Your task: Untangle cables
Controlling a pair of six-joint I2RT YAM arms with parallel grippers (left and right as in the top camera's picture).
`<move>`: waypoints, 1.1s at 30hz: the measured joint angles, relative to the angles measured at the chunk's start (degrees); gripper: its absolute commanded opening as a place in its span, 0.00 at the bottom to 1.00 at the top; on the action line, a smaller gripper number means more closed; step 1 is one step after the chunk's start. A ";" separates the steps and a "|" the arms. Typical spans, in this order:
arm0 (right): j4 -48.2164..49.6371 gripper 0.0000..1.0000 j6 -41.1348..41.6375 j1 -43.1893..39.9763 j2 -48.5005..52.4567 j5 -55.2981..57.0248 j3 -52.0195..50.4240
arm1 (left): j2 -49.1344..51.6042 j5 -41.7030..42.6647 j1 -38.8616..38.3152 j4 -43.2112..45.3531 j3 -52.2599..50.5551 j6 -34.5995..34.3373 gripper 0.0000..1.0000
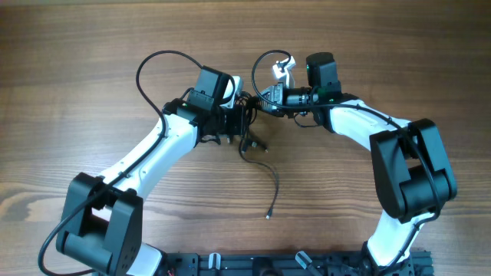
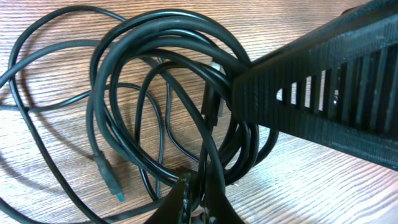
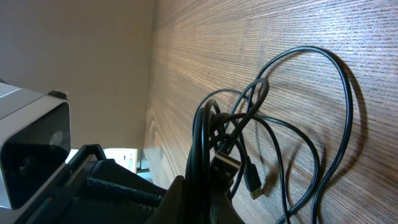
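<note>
Nearest the robot's base, a loose strand (image 1: 275, 182) is trailing along the desk (image 1: 77, 77). Beyond it, the cables (image 2: 245, 146) are bunching between both tools. The left tool (image 1: 239, 126) is clenching them from the left and the right tool (image 1: 261, 98) from the right, both equally close. Farther off, a loop (image 1: 261, 61) is arching away, so I judge a sideways pull apart comes next.

1. Left arm (image 1: 146, 157): glossy white links between bulky black joint housings.
2. Right arm (image 1: 353, 126): the same white links and black housings.
3. A boxy silver-white camera module (image 1: 211, 86) sits at each wrist.
4. A thick black cord (image 1: 146, 65) loops off the left arm.
5. The jaws are matte black; one finger (image 2: 323, 93) has a row of slots.
</note>
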 measured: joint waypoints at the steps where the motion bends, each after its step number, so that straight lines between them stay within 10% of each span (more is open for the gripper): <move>1: 0.00 0.04 0.00 0.00 0.00 0.00 0.00 | 0.00 -0.24 0.00 -0.02 0.00 -0.07 0.08; 33: -1.88 0.04 -1.60 0.04 0.00 4.07 0.00 | -4.48 -12.04 0.00 -13.64 -0.04 2.12 0.04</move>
